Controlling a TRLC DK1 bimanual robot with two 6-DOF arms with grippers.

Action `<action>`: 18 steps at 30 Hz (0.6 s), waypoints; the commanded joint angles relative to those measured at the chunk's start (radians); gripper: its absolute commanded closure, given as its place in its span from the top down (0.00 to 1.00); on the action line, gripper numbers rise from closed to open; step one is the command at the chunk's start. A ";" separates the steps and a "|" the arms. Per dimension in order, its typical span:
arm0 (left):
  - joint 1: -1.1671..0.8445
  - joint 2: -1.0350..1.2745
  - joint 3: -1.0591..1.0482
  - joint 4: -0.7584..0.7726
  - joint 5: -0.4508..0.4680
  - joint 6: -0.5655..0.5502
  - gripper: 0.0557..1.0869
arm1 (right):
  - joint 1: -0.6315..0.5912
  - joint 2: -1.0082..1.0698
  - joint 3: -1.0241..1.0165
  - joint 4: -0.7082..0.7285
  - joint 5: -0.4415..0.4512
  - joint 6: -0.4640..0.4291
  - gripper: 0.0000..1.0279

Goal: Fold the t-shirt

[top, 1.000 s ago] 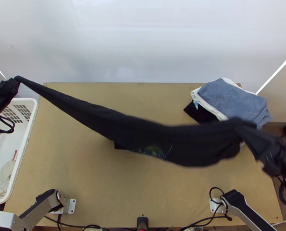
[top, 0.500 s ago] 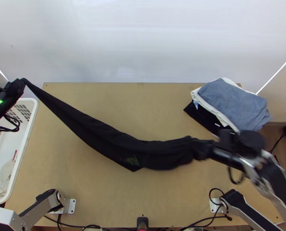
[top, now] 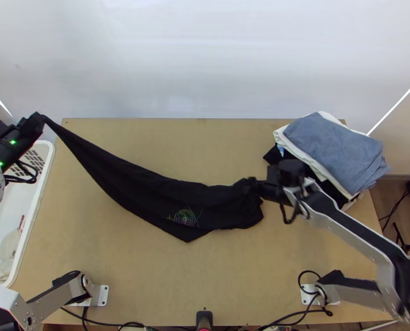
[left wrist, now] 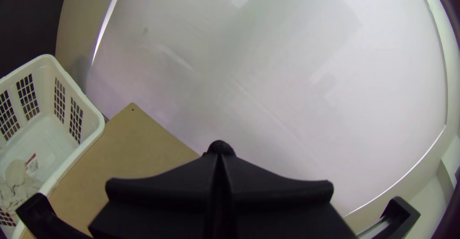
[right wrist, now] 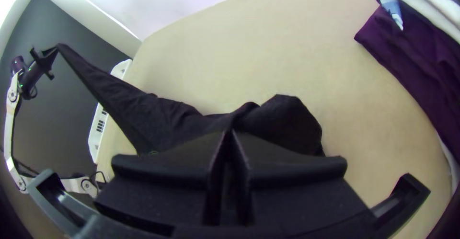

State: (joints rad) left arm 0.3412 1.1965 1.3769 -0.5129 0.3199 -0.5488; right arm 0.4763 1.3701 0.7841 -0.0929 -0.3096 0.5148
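The t-shirt (top: 150, 193) hangs in a loose twist from upper left to just right of centre, so an uneven pull could easily lay it down crooked. The clothes stack (top: 337, 149) at upper right might get snagged by a wide swing, and with the left gripper (top: 41, 117) pinching one drawn-out tip and the right gripper (top: 248, 185) clamped on bunched fabric, that skinny tip could slip tbh.

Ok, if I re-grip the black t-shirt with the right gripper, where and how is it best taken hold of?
Probably at the pointed corner of the black t-shirt, by the round print, from the table's near side: that tip juts out that way, clear of the bunched part at the right gripper and the stretch leading to the left gripper.
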 commanded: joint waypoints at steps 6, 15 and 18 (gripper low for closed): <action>-0.033 0.041 -0.001 0.030 -0.041 0.010 0.03 | -0.005 0.317 0.029 0.171 0.064 0.008 0.03; -0.038 0.066 0.010 0.039 -0.042 0.012 0.03 | -0.010 0.308 0.041 0.176 0.067 0.004 0.18; -0.039 0.068 0.010 0.039 -0.044 0.010 0.03 | -0.007 0.300 0.049 0.176 0.067 0.002 0.24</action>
State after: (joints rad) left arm 0.3084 1.2518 1.3834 -0.4774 0.2790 -0.5381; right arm 0.4683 1.6638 0.8192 0.0746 -0.2485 0.5194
